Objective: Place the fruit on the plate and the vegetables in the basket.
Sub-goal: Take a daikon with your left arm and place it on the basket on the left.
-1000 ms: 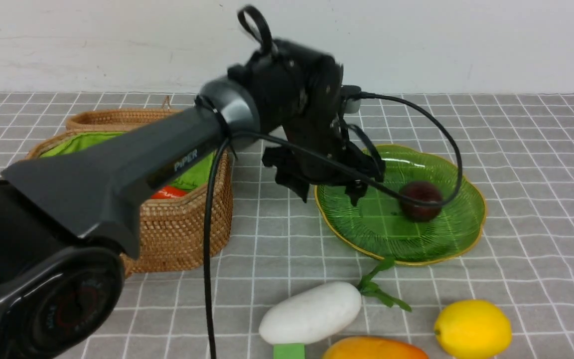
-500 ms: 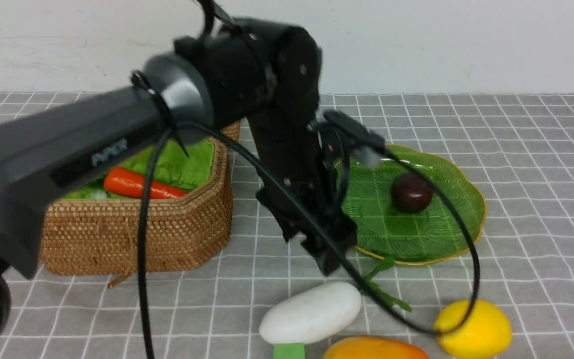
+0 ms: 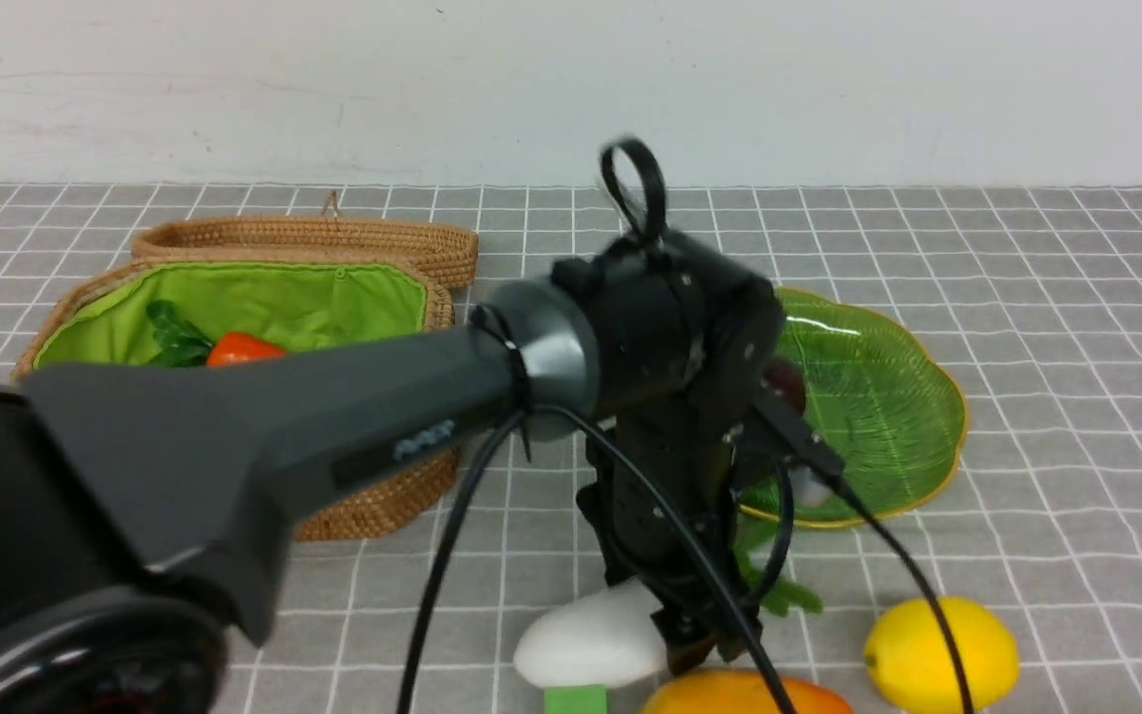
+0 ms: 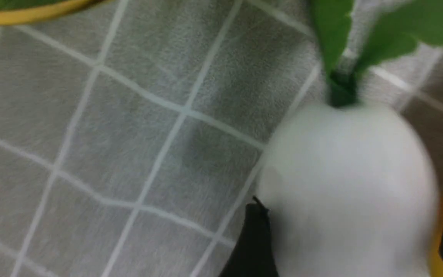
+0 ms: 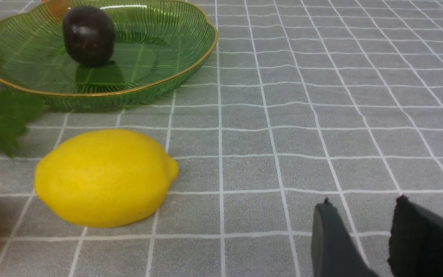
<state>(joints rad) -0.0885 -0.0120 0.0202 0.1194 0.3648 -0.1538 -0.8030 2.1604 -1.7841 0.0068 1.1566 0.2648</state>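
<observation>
The white radish (image 3: 581,645) lies near the front edge, its leaves (image 5: 2,119) pointing toward the green plate (image 3: 888,416). My left gripper (image 3: 695,635) is low over the radish's leafy end. In the left wrist view the radish (image 4: 348,181) fills the gap of the open left gripper (image 4: 356,215), one finger (image 4: 254,238) on each side. The maroon ball (image 5: 88,34) sits on the plate (image 5: 129,90). The lemon (image 3: 938,654) and mango (image 3: 740,696) lie on the cloth. A carrot (image 3: 239,347) lies in the basket (image 3: 373,506). My right gripper (image 5: 363,201) hovers open and empty beside the lemon (image 5: 104,177).
The wicker lid (image 3: 313,238) lies behind the basket. A small green cube (image 3: 574,699) sits at the front edge against the radish. The left arm (image 3: 284,436) and its cable cross in front of the basket and part of the plate.
My left arm swung from above the plate toward the front and came down over the radish. The maroon ball stayed on the plate.
</observation>
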